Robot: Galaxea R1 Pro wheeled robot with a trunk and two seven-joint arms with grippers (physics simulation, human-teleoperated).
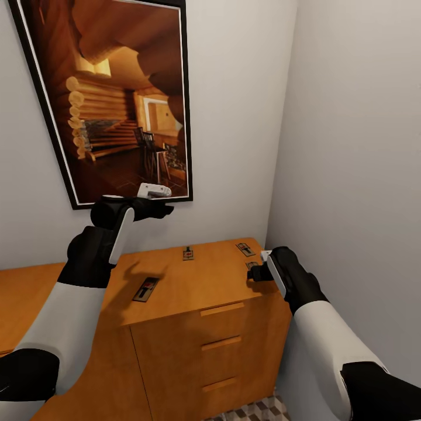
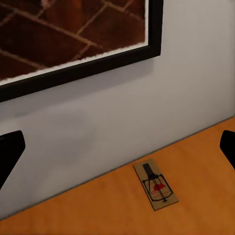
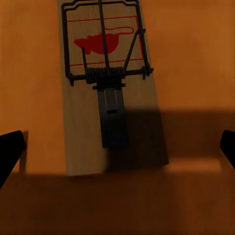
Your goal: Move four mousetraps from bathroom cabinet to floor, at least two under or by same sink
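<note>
Right pincer (image 1: 255,272) spread wide, empty, over mousetrap (image 3: 110,88)

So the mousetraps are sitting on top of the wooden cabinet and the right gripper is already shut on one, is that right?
Not quite. The mousetraps do sit on the wooden cabinet, but the right gripper is open: the right wrist view shows its fingers spread apart, with a trap lying untouched between them.
</note>
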